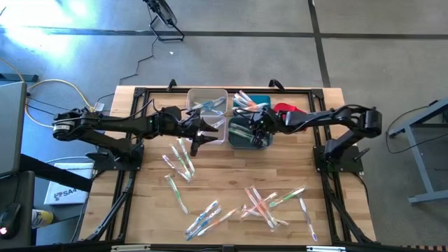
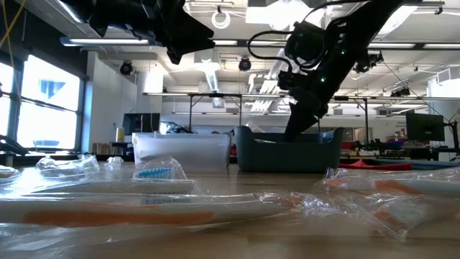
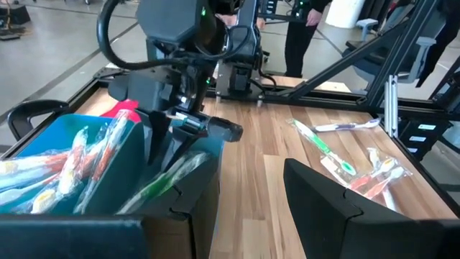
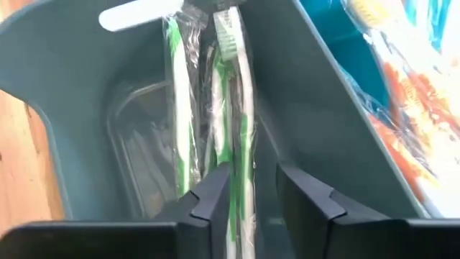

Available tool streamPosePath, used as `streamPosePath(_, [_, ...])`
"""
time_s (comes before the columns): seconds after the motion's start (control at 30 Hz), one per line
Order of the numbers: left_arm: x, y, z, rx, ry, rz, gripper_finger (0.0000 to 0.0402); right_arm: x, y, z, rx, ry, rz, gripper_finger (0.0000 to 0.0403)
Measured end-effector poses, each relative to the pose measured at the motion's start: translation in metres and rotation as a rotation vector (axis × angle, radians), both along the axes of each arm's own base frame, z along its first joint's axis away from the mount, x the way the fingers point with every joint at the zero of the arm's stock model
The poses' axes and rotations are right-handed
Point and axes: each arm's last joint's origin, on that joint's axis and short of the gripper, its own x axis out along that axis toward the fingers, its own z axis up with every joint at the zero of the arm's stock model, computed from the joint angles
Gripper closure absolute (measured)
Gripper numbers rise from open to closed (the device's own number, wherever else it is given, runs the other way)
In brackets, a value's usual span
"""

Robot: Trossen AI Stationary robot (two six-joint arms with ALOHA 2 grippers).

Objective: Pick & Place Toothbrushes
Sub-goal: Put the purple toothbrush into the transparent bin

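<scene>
Nearest the camera in the low view, wrapped toothbrushes [image 2: 144, 208] lie loose on the table [image 1: 231, 171], more of them scattered across its near half in the high view. Beyond them stand the bins: a clear bin [image 1: 207, 101] with a few brushes in it, and a grey bin [image 1: 246, 133] beside it, with a blue bin [image 3: 43, 137] full of orange-accented brushes behind.

The right gripper [image 4: 251, 191] is down inside the grey bin. Its fingers [image 4: 215, 198] stand a little apart with a green brush [image 4: 233, 129] running between them; another green one lies just beside it against the bin wall. Whether the pads still touch the brush I cannot tell; it looks like a release in progress, so the step in hand is the drop into the grey bin.

The left gripper [image 1: 198, 143] hovers over the table just in front of the bins, fingers spread and empty.

Next, I judge, the right arm needs to open fully and lift straight up clear of the bin wall without dragging the wrapper along, then reach back to the scattered brushes on its side. Many remain on the table, so the task is far from done.
</scene>
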Motion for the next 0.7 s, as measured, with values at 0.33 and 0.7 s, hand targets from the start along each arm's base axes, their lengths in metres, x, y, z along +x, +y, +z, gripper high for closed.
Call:
streamPosePath(0.33, [0.000, 0.000, -0.001, 0.000, 0.007, 0.003, 0.0249, -0.011, 0.011, 0.039, 0.048, -0.163, 0.096, 0.0285])
streamPosePath(0.7, [0.000, 0.000, 0.000, 0.000, 0.003, 0.002, 0.0249, -0.021, 0.022, 0.077, 0.006, -0.356, 0.139, 0.0315])
